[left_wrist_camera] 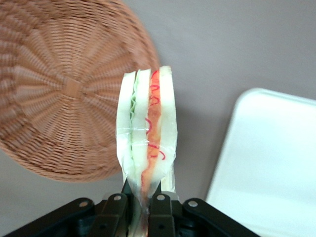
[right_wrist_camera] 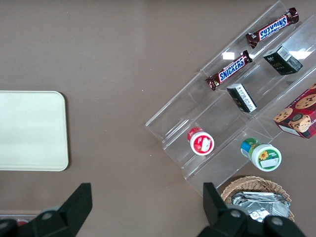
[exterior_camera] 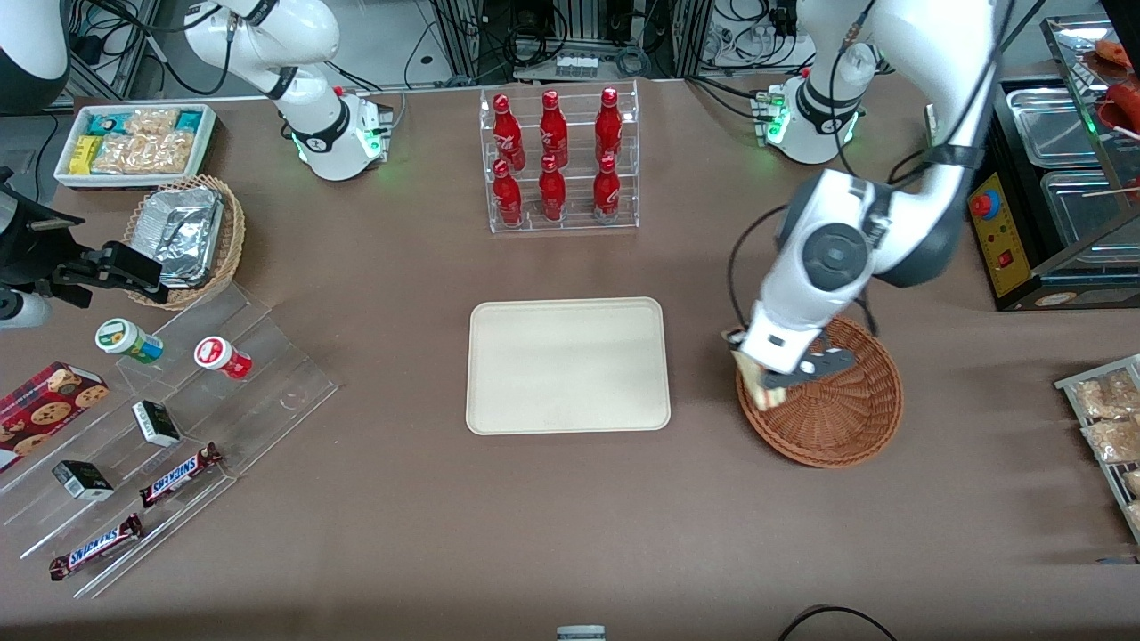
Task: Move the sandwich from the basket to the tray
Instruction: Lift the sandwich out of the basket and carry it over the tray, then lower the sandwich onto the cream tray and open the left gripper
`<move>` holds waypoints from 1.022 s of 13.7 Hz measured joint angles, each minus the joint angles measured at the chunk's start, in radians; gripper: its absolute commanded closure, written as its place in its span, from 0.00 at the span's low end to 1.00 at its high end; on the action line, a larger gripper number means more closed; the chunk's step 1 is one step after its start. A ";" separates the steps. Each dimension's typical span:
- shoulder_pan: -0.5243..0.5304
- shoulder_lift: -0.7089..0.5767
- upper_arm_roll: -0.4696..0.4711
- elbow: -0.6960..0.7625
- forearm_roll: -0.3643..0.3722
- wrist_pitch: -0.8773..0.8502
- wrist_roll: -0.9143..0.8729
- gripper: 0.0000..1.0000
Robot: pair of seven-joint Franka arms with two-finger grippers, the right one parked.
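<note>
Held on edge: sandwich (left_wrist_camera: 147, 143), long axis pointing straight out from the gripper (left_wrist_camera: 140, 210), layers vertical, fingers (left_wrist_camera: 160, 217) clamped on its wrapped end. Lifted above the rim of the basket (exterior_camera: 833, 409) on the tray's side. Nothing lying in basket. Tray (exterior_camera: 568, 365) at table's middle, bare.

Sandwich lifted at the basket's rim, tray bare.

The wrapped sandwich (left_wrist_camera: 148, 148), pale bread with red and green filling at its edge, is pinched by the pincer (left_wrist_camera: 140, 210) above the rim of the round reddish-brown wicker basket (exterior_camera: 837, 409), at about its 9 o'clock edge in the front view. The cream-white rectangular tray (exterior_camera: 568, 365) lies flat on the worktop beside the basket, apart from it.
</note>
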 measured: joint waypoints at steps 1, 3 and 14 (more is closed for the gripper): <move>-0.030 0.005 -0.001 0.007 0.000 0.000 0.000 1.00; -0.072 0.021 -0.008 0.028 -0.005 0.000 0.012 1.00; -0.194 0.277 -0.052 0.266 -0.045 0.033 0.044 1.00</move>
